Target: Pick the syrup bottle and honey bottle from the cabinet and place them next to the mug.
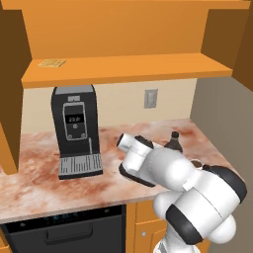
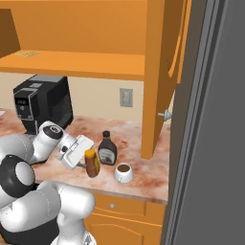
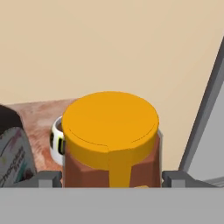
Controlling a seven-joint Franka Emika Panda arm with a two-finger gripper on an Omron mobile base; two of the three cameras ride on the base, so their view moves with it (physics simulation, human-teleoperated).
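My gripper [image 2: 85,160] is shut on the honey bottle [image 2: 92,163], a short amber bottle held low over the counter's front part. In the hand view its yellow cap and the honey bottle [image 3: 109,127] sit between my two fingertips [image 3: 48,178], which press against its sides. The dark syrup bottle [image 2: 107,150] stands upright on the counter just behind it, and shows at the left edge as the syrup bottle [image 3: 13,148] and behind my arm as the syrup bottle [image 1: 174,143]. The white mug [image 2: 123,173] of brown liquid stands right of both bottles. The orange cabinet [image 1: 123,69] hangs above.
A black coffee machine [image 1: 75,128] stands on the marble counter [image 1: 39,183] to the left. The cabinet's open door [image 2: 160,72] hangs at the right, beside a grey wall [image 2: 215,119]. A small flat item [image 1: 52,63] lies on the shelf. A wall outlet [image 1: 150,98] sits behind.
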